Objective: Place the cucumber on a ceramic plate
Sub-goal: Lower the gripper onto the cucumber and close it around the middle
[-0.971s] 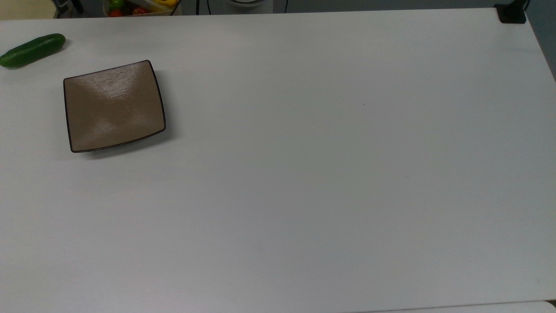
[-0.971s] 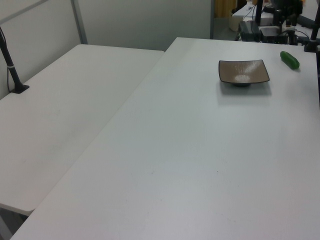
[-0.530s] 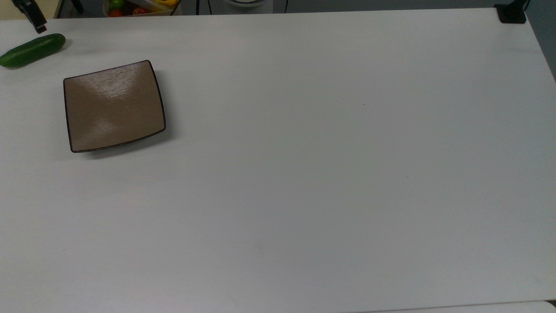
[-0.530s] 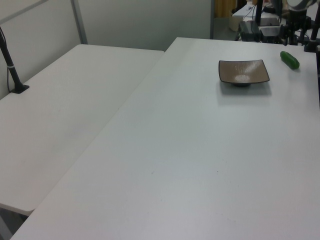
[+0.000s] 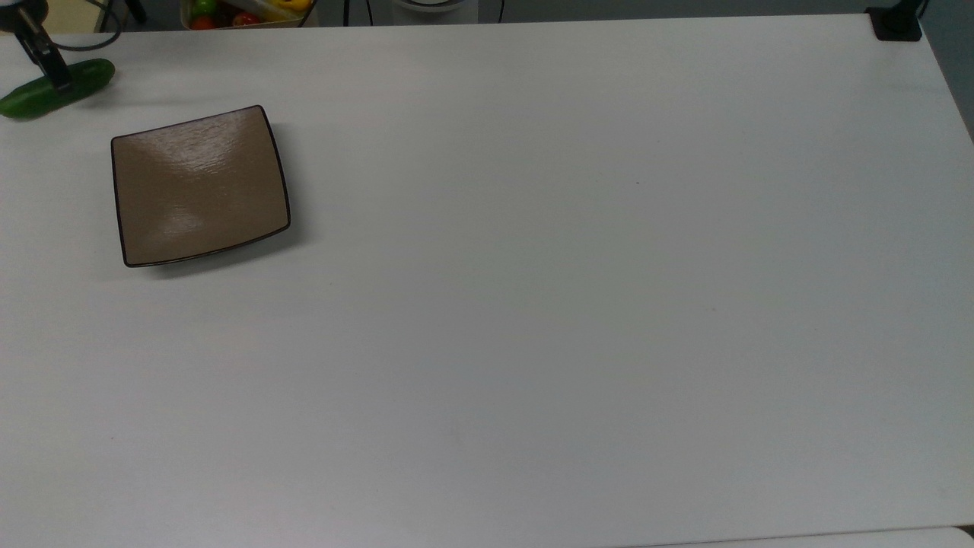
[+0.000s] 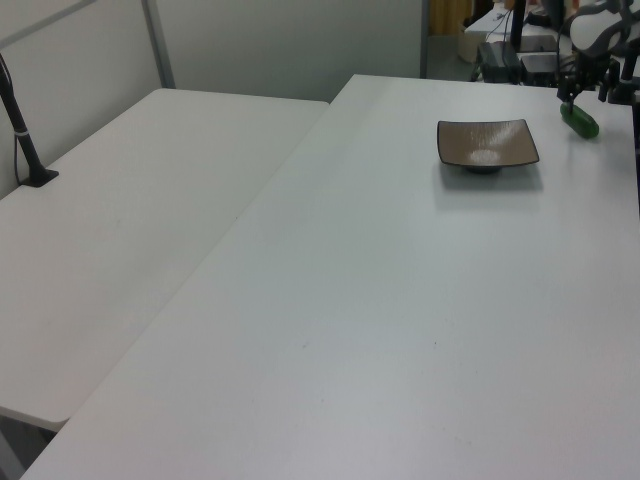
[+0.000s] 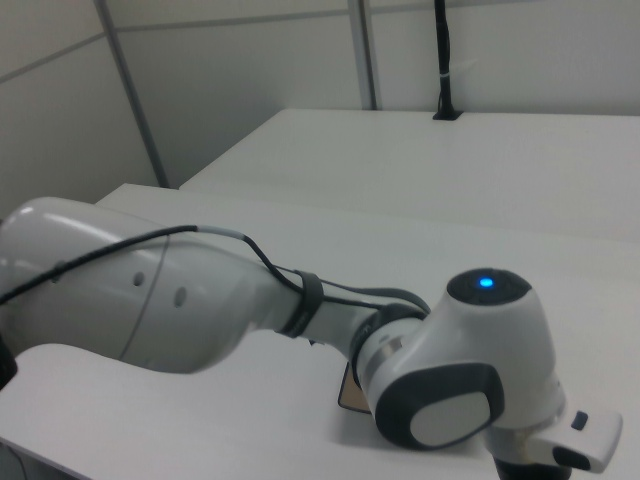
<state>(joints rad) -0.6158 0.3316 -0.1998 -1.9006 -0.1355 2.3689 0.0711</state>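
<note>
The dark-green cucumber (image 5: 85,77) lies at the far top left corner of the white table in the top view, just beyond the plate's corner. The square tan-brown ceramic plate (image 5: 199,186) sits bare beside it. In the left view the cucumber (image 6: 581,122) is at the far right, right of the plate (image 6: 487,143). My gripper (image 6: 586,97) hangs just above the cucumber, open, its dark fingers spread to either side. One finger (image 5: 53,68) crosses the cucumber's middle in the top view. A corner of the plate (image 7: 349,392) peeks out beneath my white arm (image 7: 200,300) in the right view.
A box of coloured vegetables (image 5: 240,11) stands past the table's far edge. A black post base (image 5: 896,23) sits at the top view's top right corner. A second white table (image 6: 130,220) with a black pole (image 6: 22,130) adjoins on the left view's left.
My gripper has come in from the top view's top left corner and dropped down to the cucumber. Cucumber and plate lie where they were.
</note>
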